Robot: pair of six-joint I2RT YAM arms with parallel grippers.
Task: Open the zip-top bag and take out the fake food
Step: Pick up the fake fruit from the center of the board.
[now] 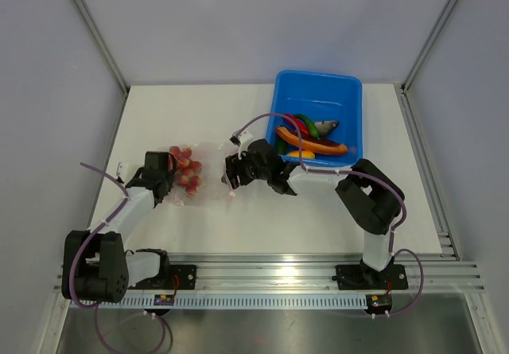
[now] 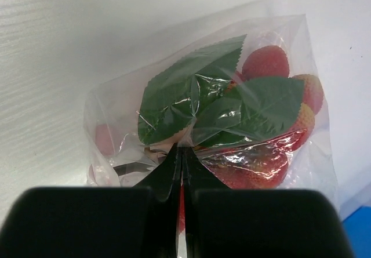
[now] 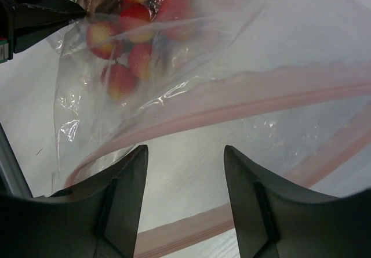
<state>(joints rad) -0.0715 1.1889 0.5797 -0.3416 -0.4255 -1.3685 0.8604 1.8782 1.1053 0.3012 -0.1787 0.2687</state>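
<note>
Count, top view, left to right: one left gripper (image 1: 170, 180), one zip-top bag (image 1: 203, 180), one right gripper (image 1: 234, 173), one blue tub (image 1: 280, 99).

The bag is held up off the table (image 1: 238, 227) at about 9 o'clock from the table's centre. It holds one red grape bunch (image 1: 185, 168). The left wrist view shows two green leaves (image 2: 191, 90) on that bunch.

Left gripper: at the bag's 8 o'clock side, jaws pressed fully together. The tips pinch a fold of the bag's film just beside the leaves.

Right gripper: at the bag's 3 o'clock edge, jaws apart with a moderate gap and nothing clamped between them. In its wrist view the pink zipper strip (image 3: 232, 104) runs across above the fingertips (image 3: 130, 174). A second pink strip lies apart below it, so the mouth stands parted. Whether the fingers touch the film cannot be told.

The tub sits at 1 o'clock, well apart from the bag. In it: one grey fish (image 1: 327, 125), one green cucumber (image 1: 308, 125), one red pepper (image 1: 294, 125), one orange piece (image 1: 318, 148). The right arm's elbow stands just beside the tub's near wall.
</note>
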